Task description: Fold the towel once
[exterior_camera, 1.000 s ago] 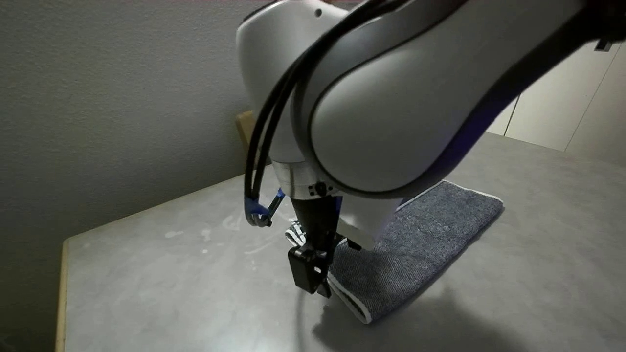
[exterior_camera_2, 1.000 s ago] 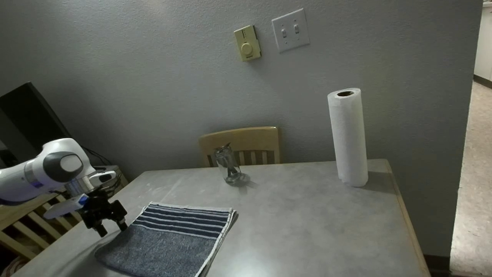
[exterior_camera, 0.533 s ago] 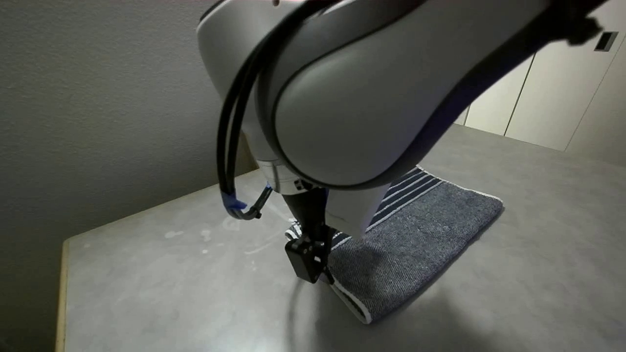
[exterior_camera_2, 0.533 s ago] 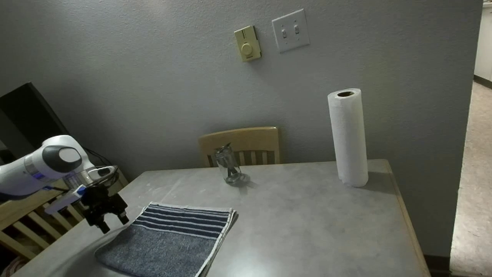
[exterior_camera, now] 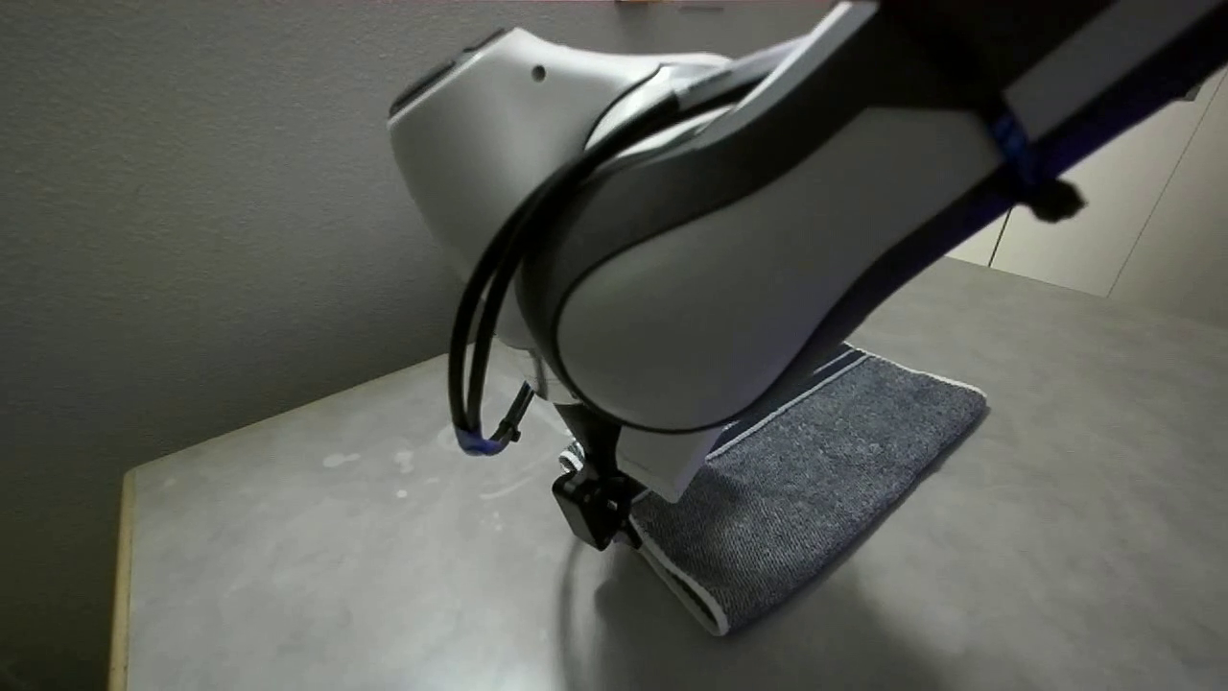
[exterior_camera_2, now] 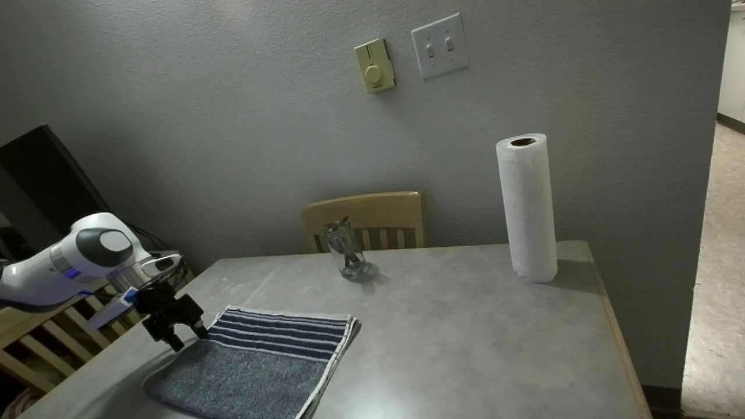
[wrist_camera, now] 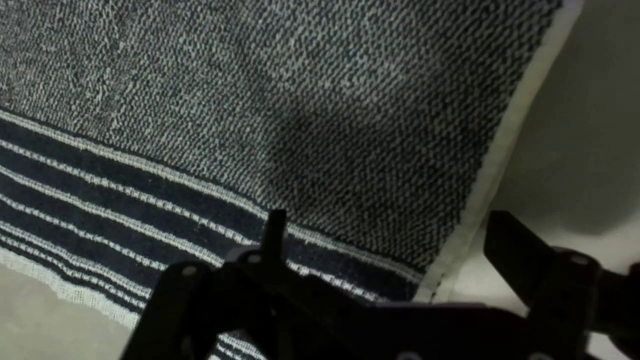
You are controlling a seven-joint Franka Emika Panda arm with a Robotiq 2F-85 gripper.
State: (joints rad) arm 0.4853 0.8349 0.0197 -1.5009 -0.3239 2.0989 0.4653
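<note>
The blue-grey towel (exterior_camera_2: 250, 372) lies flat on the table, with white-striped dark bands toward its far end. Along its pale border (exterior_camera: 686, 590) more than one layer shows. My gripper (exterior_camera_2: 188, 337) hangs at the towel's left side, its jaws wide apart and nothing held. Seen from the wrist, the gripper (wrist_camera: 387, 220) straddles the towel's pale side edge: the left finger (wrist_camera: 274, 232) is over the stripes, the right finger (wrist_camera: 510, 245) over bare tabletop. Whether the fingertips touch the cloth I cannot tell. The arm covers part of the towel (exterior_camera: 835, 461) in an exterior view.
Behind the towel stands a glass (exterior_camera_2: 347, 253) with dark items inside. A white paper roll (exterior_camera_2: 527, 209) is upright near the far right corner of the table (exterior_camera_2: 454, 326). A wooden chair (exterior_camera_2: 372, 212) sits behind the table, against the wall side; another chair (exterior_camera_2: 46, 343) is at left.
My gripper has shifted toward the towel's striped end, first rising a little and then coming lower again. The jaws have stayed apart, and the towel lies as before.
</note>
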